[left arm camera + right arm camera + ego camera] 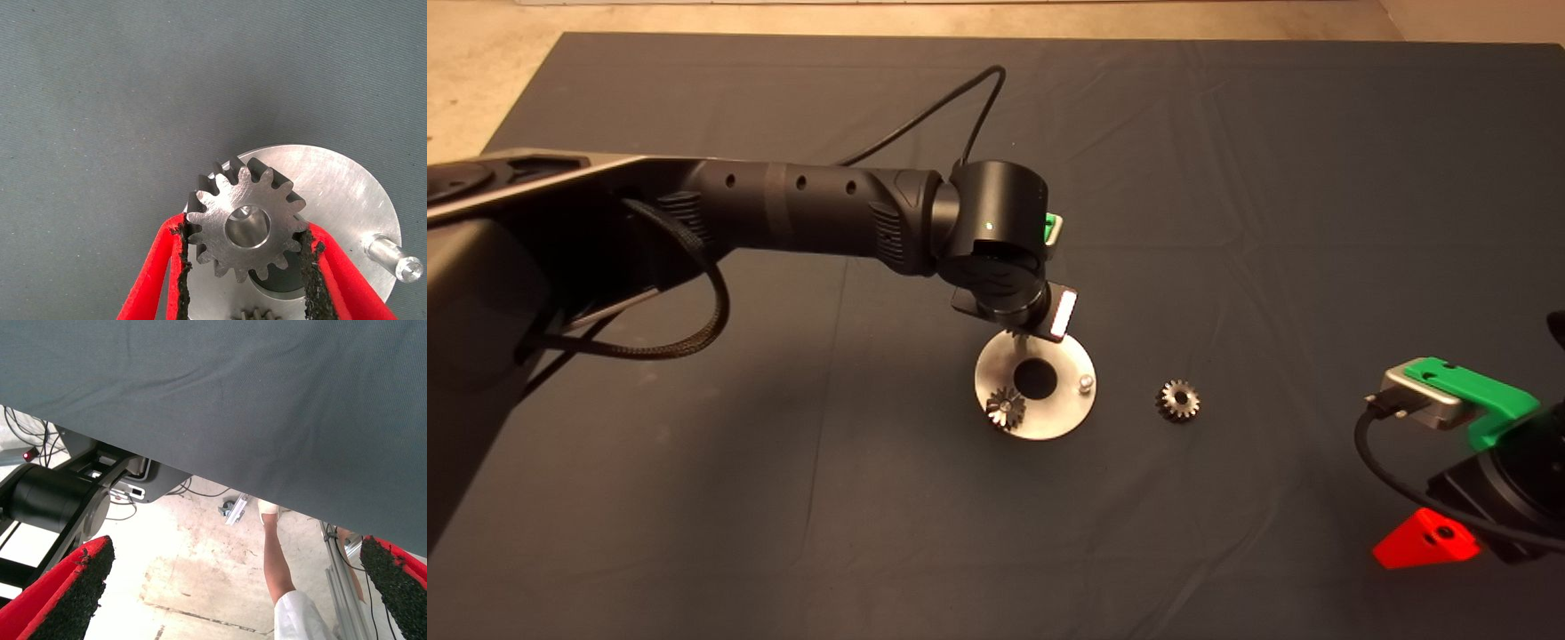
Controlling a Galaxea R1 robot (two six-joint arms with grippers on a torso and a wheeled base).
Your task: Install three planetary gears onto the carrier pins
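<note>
My left gripper point(243, 233) is shut on a planetary gear point(247, 223), its black pads pressing the teeth on both sides. That gear hangs over the far edge of the shiny round disc point(1067, 413), and a carrier pin's top shows through its bore. In the head view the arm's wrist hides this gear. A second gear point(1005, 409) sits on the disc's near-left pin. One bare pin point(1086, 382) stands on the disc's right side. A third gear point(1178, 400) lies loose on the mat right of the disc. My right gripper point(1427, 540) is parked open at the lower right.
The left arm point(800, 209) and its cable reach across the mat from the left. The dark mat point(1227, 178) is bare around the disc. In the right wrist view, the mat's edge, the floor, the robot's base and a person's leg point(277, 553) show.
</note>
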